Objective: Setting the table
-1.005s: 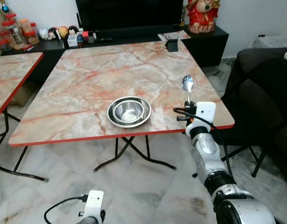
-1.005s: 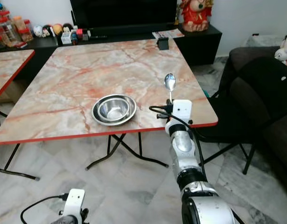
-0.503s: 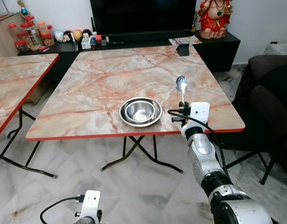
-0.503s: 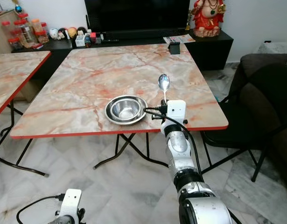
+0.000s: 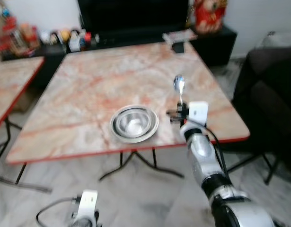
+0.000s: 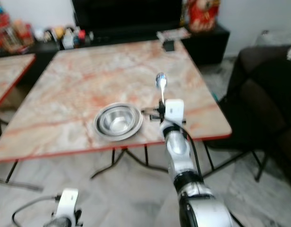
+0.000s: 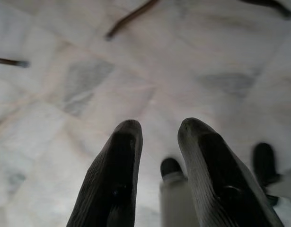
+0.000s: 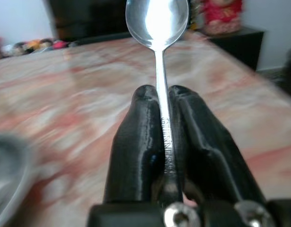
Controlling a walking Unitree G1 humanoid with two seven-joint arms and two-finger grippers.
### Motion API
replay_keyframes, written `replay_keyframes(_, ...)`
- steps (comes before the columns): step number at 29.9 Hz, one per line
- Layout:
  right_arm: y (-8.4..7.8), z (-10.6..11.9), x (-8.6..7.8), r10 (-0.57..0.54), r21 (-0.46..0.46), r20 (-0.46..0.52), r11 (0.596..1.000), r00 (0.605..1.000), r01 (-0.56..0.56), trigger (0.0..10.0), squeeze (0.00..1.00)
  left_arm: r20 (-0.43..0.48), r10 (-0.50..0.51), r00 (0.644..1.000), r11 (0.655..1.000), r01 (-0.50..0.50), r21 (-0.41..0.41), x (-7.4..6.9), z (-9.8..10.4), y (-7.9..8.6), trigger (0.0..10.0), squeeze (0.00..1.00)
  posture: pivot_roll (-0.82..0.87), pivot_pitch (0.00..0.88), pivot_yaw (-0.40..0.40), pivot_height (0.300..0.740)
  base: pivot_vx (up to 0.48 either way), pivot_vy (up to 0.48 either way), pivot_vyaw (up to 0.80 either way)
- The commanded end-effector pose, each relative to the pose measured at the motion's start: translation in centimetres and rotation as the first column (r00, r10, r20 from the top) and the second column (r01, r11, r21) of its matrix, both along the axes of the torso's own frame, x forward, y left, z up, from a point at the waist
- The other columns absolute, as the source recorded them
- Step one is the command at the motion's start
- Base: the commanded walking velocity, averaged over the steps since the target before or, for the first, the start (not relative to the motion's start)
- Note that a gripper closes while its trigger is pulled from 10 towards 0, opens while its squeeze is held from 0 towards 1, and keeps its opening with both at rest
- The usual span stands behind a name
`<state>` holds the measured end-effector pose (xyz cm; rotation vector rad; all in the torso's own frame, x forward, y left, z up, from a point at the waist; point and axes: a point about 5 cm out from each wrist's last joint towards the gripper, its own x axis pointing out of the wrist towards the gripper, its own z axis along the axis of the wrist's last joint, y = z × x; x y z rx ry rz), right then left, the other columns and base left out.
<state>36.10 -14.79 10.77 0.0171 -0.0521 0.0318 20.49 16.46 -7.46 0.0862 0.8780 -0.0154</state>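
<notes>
A steel bowl (image 5: 134, 123) sits on the marble-patterned table (image 5: 88, 90) close to its red front edge. Just right of the bowl, over the table's front right part, my right gripper (image 5: 181, 105) is shut on a steel spoon (image 5: 179, 84). The spoon stands upright with its bowl end up. In the right wrist view the spoon (image 8: 157, 19) has its handle pinched between the two black fingers (image 8: 140, 132). My left gripper (image 7: 157, 130) hangs idle high over the marble floor, its fingers apart with nothing between them.
A second marble table (image 5: 13, 85) stands to the left. A dark sofa (image 5: 273, 90) is close on the right. Behind the table are a black TV console (image 5: 136, 35) with jars and a red figurine (image 5: 207, 14). A small black object (image 5: 178, 46) sits at the table's far edge.
The whole picture has shifted and blurred, so the camera is moving. My right gripper still holds the spoon upright beside the bowl; the bowl has not moved on the table.
</notes>
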Motion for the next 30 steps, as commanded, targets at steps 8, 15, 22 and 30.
replay_keyframes(8, 1.9, 0.6, 0.2, 0.045, 0.018, 0.021, 0.999, 0.999, -0.045, 10.0, 0.0, -0.005, 0.021, 1.0, 0.999, -0.021, 0.033, -0.2, 0.0, 1.5, 10.0, 0.0, -0.18, 0.0, 0.053, 0.74, 0.04, 0.0, 0.0)
replay_keyframes(15, 1.9, 0.0, 0.0, 0.041, 0.01, -0.008, 0.999, 0.999, -0.04, 10.0, 0.0, -0.009, 0.019, 1.0, 0.999, -0.018, 0.036, -0.3, 0.0, 1.6, 10.0, 0.0, -0.18, 0.0, 0.055, 0.74, 0.0, 0.0, 0.0)
replay_keyframes(22, 2.2, -0.1, 0.1, 0.061, 0.031, -0.03, 0.998, 0.998, -0.06, 10.0, 0.0, -0.011, 0.02, 1.0, 0.999, -0.019, 0.037, -0.3, 0.0, 1.7, 10.0, 0.0, -0.18, 0.0, 0.059, 0.74, 0.0, 0.0, 0.0)
replay_keyframes(30, 2.2, -0.6, 0.1, 0.063, 0.015, -0.077, 0.998, 0.995, -0.062, 10.0, 0.0, -0.011, 0.02, 1.0, 0.999, -0.02, 0.037, -0.3, 0.0, 1.7, 10.0, 0.0, -0.18, 0.0, 0.057, 0.74, 0.0, 0.0, 0.0)
